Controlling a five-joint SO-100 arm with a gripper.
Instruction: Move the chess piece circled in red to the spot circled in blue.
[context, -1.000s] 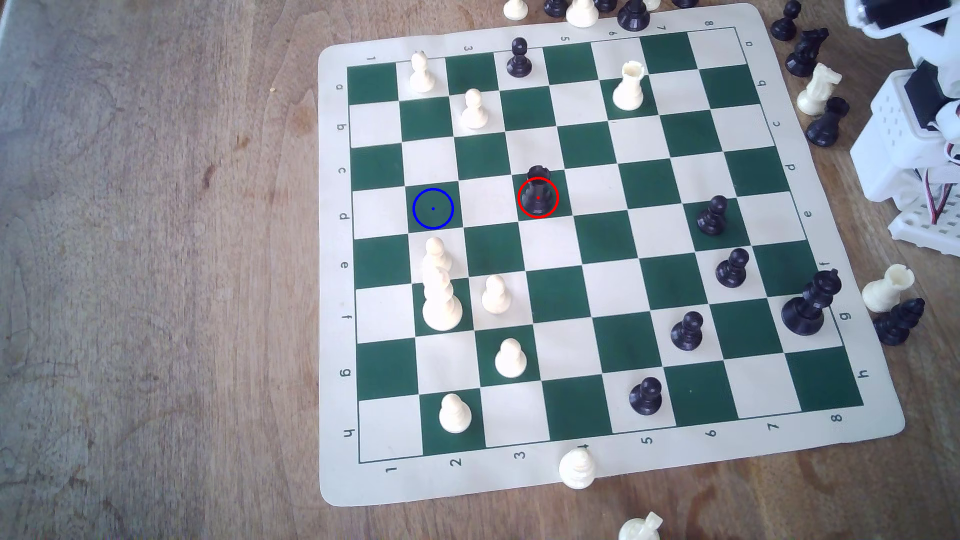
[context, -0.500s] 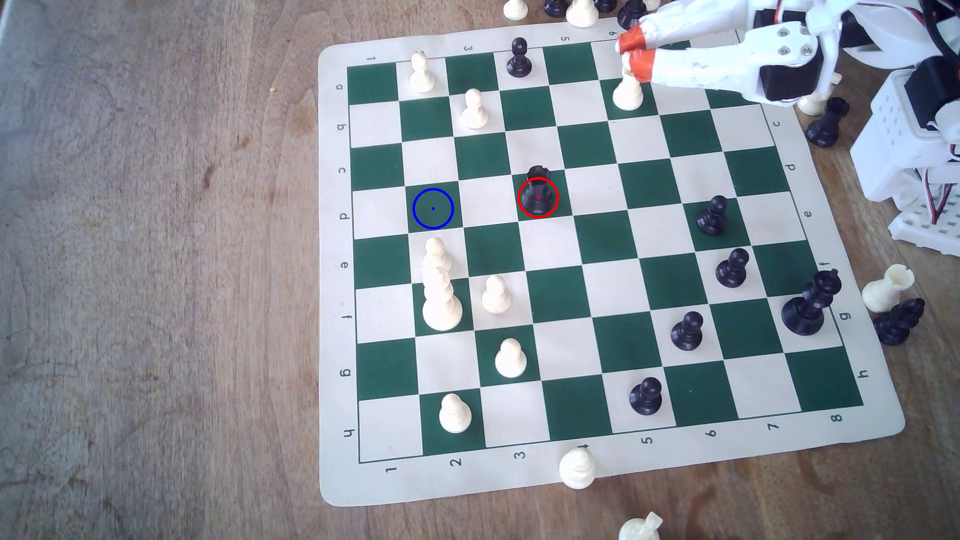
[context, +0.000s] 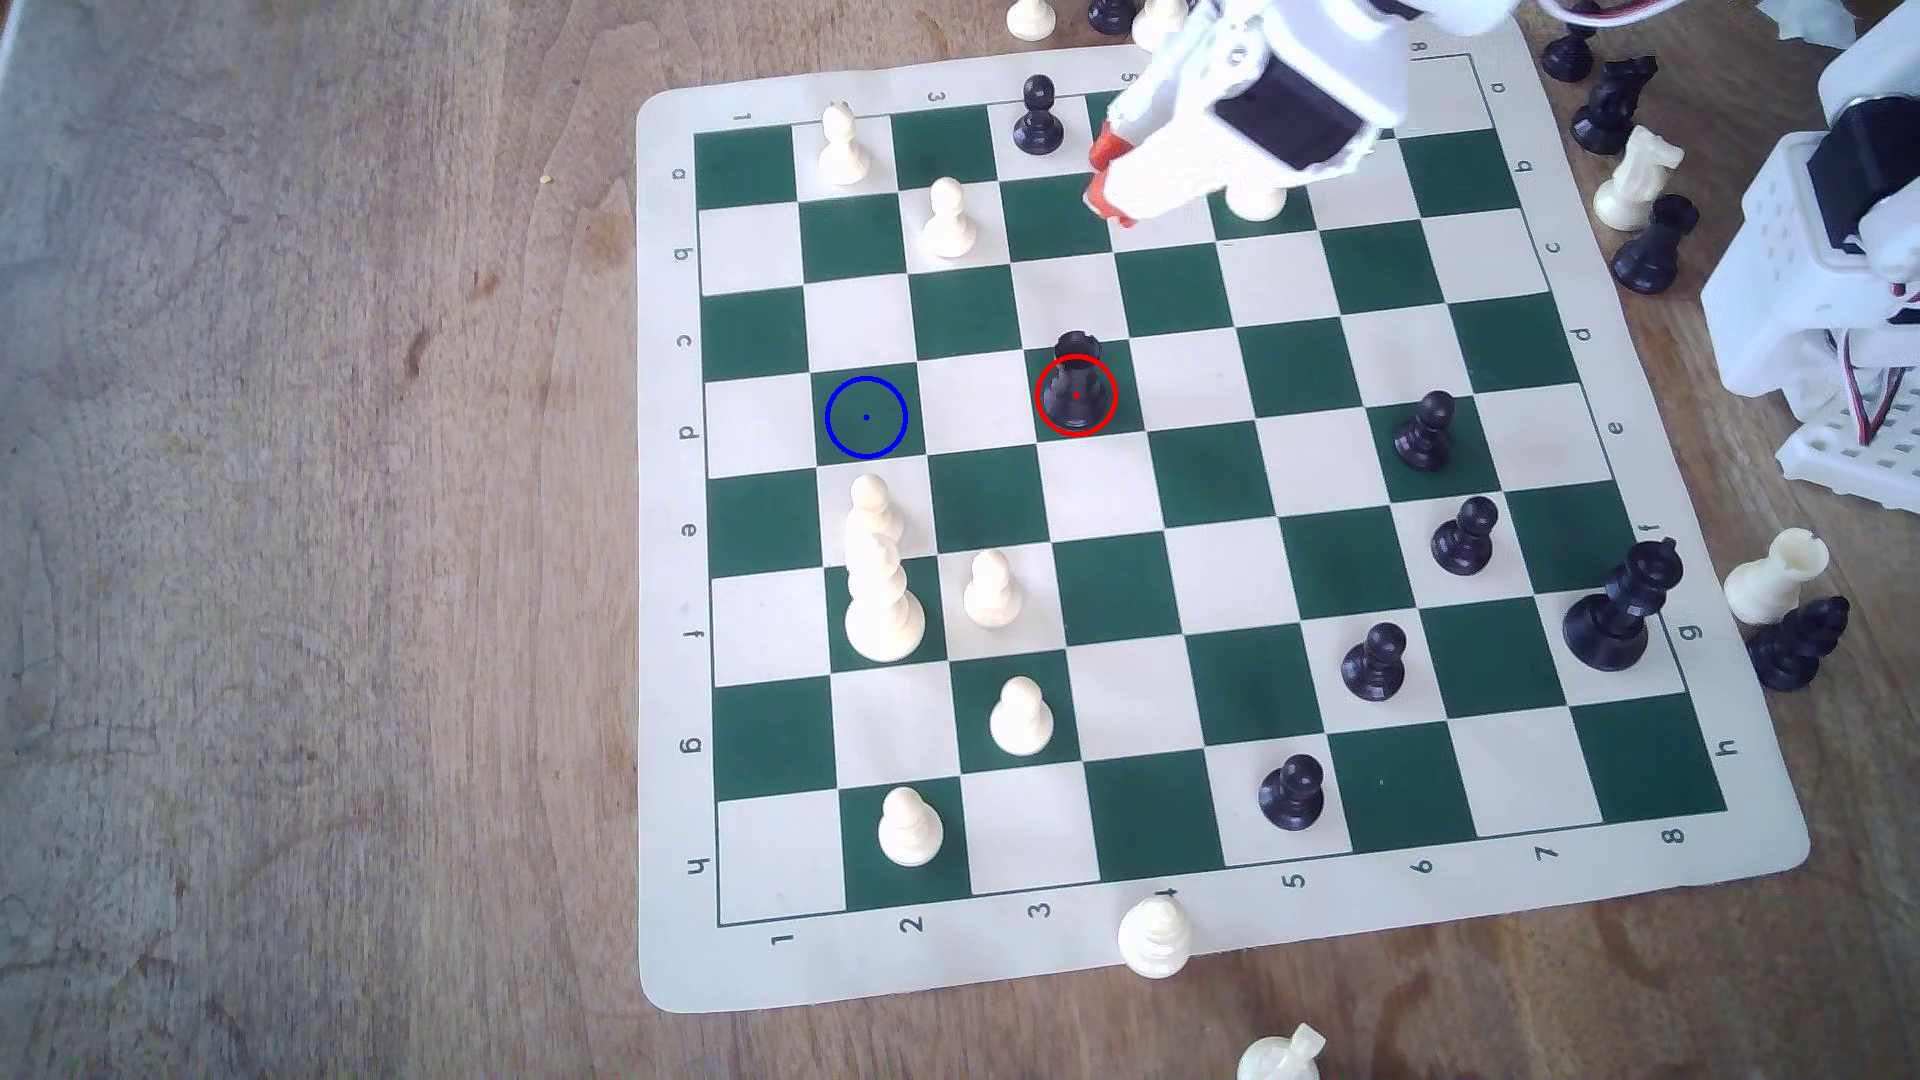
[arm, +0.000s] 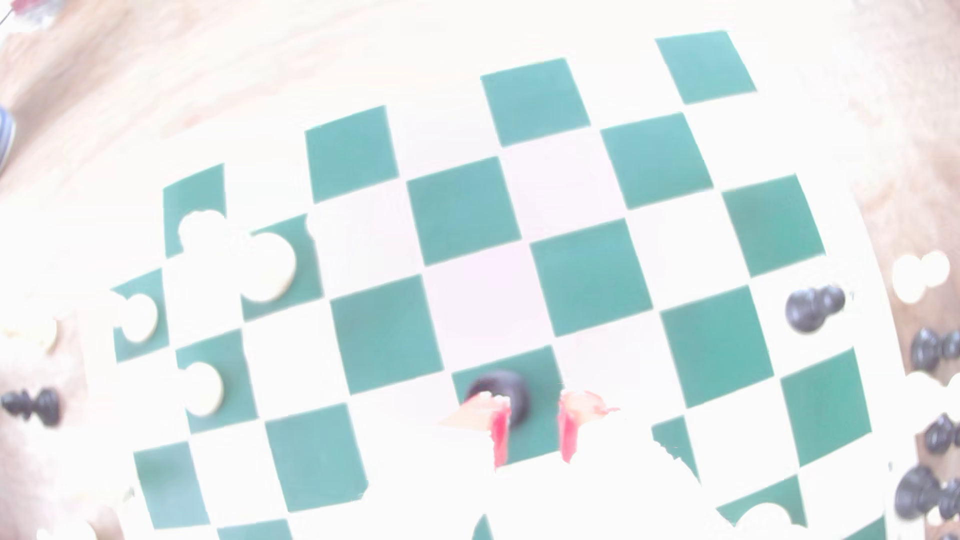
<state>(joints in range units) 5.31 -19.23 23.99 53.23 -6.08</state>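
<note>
Claw (context: 1103, 177) carried over the far rows of the chessboard (context: 1704, 665), tips slightly parted and empty, with the black rook (context: 1076, 386) not yet reached.

Nearest the bottom of the exterior view, cream pawns and black pawns are seen standing undisturbed on the mat. At mid-board the black rook is seen upright on its red-ringed green square, and the blue-ringed square (context: 867, 417) lies bare two squares toward the exterior view's left, in the same row. Farther back, the white arm has been swung in from the exterior view's right, across the cream rook (context: 1257, 199), so its orange tips now hang a few rows beyond the black rook. In the washed-out wrist view a small gap is shown between the red tips (arm: 535, 415), with the black rook (arm: 501, 392) just ahead. A descent onto the rook is judged to be the next step.
</note>
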